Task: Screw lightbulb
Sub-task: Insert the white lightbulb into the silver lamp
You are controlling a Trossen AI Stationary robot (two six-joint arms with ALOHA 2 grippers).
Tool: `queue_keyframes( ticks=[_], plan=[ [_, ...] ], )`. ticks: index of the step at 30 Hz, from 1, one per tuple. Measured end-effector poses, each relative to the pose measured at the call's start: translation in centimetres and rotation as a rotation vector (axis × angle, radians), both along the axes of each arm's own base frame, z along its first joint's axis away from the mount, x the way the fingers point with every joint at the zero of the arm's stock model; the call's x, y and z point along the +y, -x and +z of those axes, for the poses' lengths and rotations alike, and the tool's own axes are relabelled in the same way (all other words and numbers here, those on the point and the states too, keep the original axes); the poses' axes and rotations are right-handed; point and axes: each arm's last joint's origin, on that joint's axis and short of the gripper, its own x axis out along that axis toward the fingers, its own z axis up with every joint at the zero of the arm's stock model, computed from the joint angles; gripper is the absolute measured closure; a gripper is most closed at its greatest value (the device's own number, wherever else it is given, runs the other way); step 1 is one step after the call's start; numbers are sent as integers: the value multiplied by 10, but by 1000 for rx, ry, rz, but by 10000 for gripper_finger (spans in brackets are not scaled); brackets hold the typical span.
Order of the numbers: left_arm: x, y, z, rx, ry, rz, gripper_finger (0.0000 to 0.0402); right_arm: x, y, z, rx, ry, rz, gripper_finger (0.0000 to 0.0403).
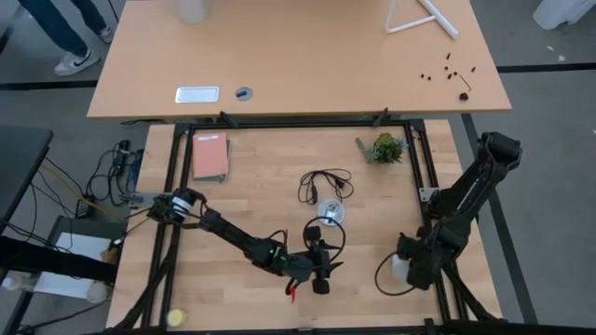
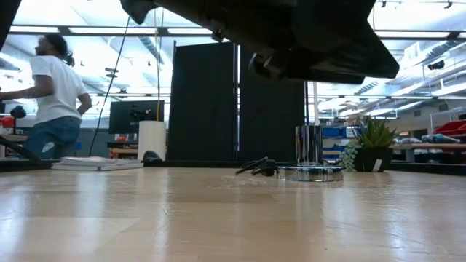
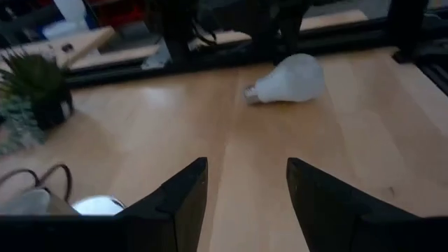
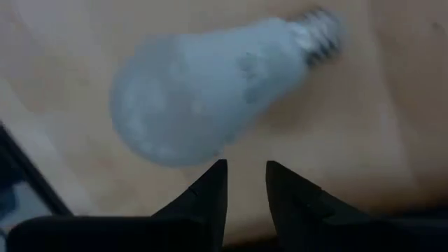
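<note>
The lightbulb (image 4: pixel 210 91) is lying on its side on the wooden table (image 1: pixel 251 200), over by the right edge toward the front corner, and nothing is holding it. In the right wrist view it fills most of the frame, with the greyish screw end pointing away from the fat white end. The right gripper (image 4: pixel 245 183) sits right over it, fingers pinched nearly together with only a thin gap between the tips, and they're not around the bulb at all, just beside its round end.

The left gripper (image 3: pixel 246 192) is out near the front edge around the middle of the table, fingers parted about halfway and empty. From its wrist view the bulb (image 3: pixel 290 78) shows well off across the bare wood, screw end facing the plant side.

The silvery socket disc (image 1: pixel 331 211) sits mid-table with its thin black cord (image 1: pixel 321 183) looped behind it. A little potted plant (image 1: pixel 384 147) is near the back right corner and a pink book (image 1: pixel 210 155) near the back left. A person (image 2: pixel 51 98) is in the room beyond the table.
</note>
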Motion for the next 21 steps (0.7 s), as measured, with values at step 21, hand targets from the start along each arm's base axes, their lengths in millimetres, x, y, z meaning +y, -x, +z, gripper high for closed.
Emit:
queue_keyframes(
  ticks=[21],
  plan=[
    [36,-20,-9,-53,176,22,134,-3,-50,-16,-366,167,44,296]
  ],
)
